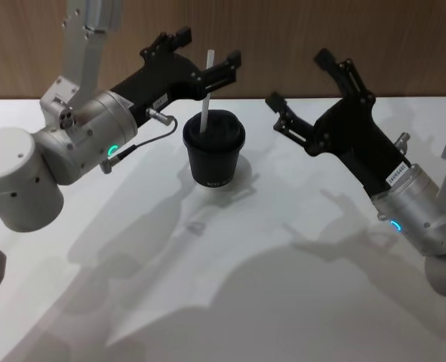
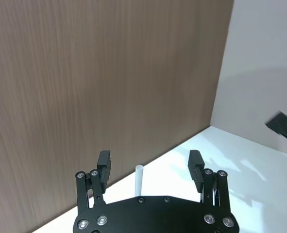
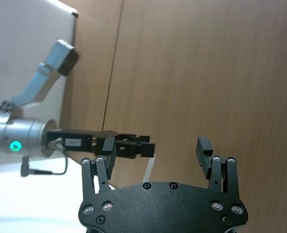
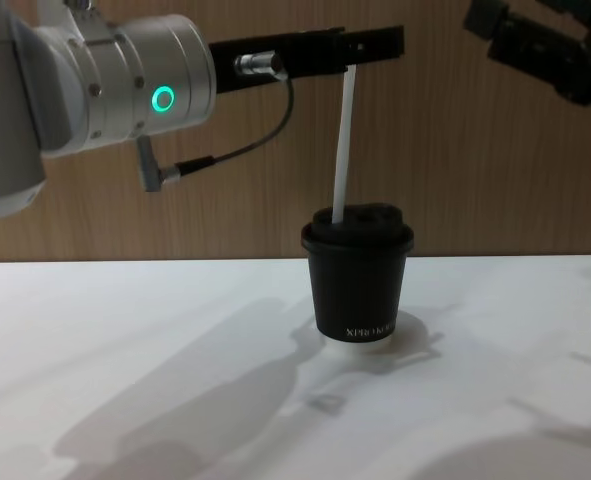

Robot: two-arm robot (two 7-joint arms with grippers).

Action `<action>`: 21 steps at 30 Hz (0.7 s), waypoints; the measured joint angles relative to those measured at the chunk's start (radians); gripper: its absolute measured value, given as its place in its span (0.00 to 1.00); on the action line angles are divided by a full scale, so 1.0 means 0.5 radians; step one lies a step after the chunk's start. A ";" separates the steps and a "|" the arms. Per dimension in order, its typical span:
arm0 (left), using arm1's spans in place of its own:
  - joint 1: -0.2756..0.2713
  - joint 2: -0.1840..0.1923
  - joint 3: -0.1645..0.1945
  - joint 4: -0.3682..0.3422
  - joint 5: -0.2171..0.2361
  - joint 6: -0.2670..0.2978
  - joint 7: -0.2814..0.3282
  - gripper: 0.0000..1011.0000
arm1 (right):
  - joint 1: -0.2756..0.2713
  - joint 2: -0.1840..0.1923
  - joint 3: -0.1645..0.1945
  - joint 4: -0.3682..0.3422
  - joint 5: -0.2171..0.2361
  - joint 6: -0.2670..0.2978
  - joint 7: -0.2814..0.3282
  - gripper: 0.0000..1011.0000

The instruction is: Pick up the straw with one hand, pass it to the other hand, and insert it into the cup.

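Straw [image 1: 206, 102] stands nearly upright, its lower end in the domed lid of the black XPRO cup [image 1: 213, 157] on the white table [image 1: 283, 286]. My left gripper [image 1: 210, 56] sits above and to the left of the cup, fingers spread wide, the straw's top between them; in the left wrist view there is clear space on both sides of the straw. My right gripper [image 1: 298, 81] hangs well off to the cup's right, fingers splayed, holding nothing.
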 joint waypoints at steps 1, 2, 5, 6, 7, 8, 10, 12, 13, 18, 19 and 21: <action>0.005 0.009 0.002 -0.001 0.006 -0.017 -0.019 0.99 | -0.004 -0.005 0.004 -0.010 0.008 0.017 -0.010 0.99; 0.009 0.014 0.004 -0.001 0.009 -0.025 -0.028 0.99 | -0.010 -0.013 0.011 -0.025 0.027 0.061 -0.034 0.99; 0.019 0.030 0.007 -0.001 0.016 -0.053 -0.064 0.99 | -0.025 -0.030 0.024 -0.057 0.059 0.140 -0.080 0.99; 0.023 0.037 0.009 -0.001 0.018 -0.066 -0.084 0.99 | -0.032 -0.037 0.030 -0.072 0.078 0.186 -0.108 0.99; 0.023 0.037 0.009 -0.001 0.018 -0.066 -0.084 0.99 | -0.032 -0.037 0.030 -0.072 0.078 0.186 -0.108 0.99; 0.029 0.047 0.011 -0.001 0.019 -0.077 -0.102 0.99 | -0.040 -0.045 0.036 -0.090 0.093 0.226 -0.134 0.99; 0.033 0.055 0.012 -0.001 0.019 -0.085 -0.115 0.99 | -0.048 -0.052 0.041 -0.106 0.108 0.267 -0.161 0.99; 0.041 0.067 0.012 -0.002 0.019 -0.098 -0.132 0.99 | -0.059 -0.062 0.048 -0.130 0.133 0.335 -0.206 0.99; 0.043 0.070 0.012 -0.003 0.019 -0.104 -0.136 0.99 | -0.063 -0.065 0.049 -0.135 0.141 0.356 -0.220 0.99; 0.060 0.090 0.008 -0.009 0.018 -0.128 -0.161 0.99 | -0.089 -0.085 0.058 -0.181 0.193 0.500 -0.319 0.99; 0.062 0.092 0.006 -0.010 0.018 -0.130 -0.162 0.99 | -0.092 -0.087 0.059 -0.186 0.202 0.526 -0.338 0.99; 0.069 0.097 0.003 -0.012 0.016 -0.137 -0.169 0.99 | -0.101 -0.094 0.059 -0.197 0.219 0.576 -0.373 0.99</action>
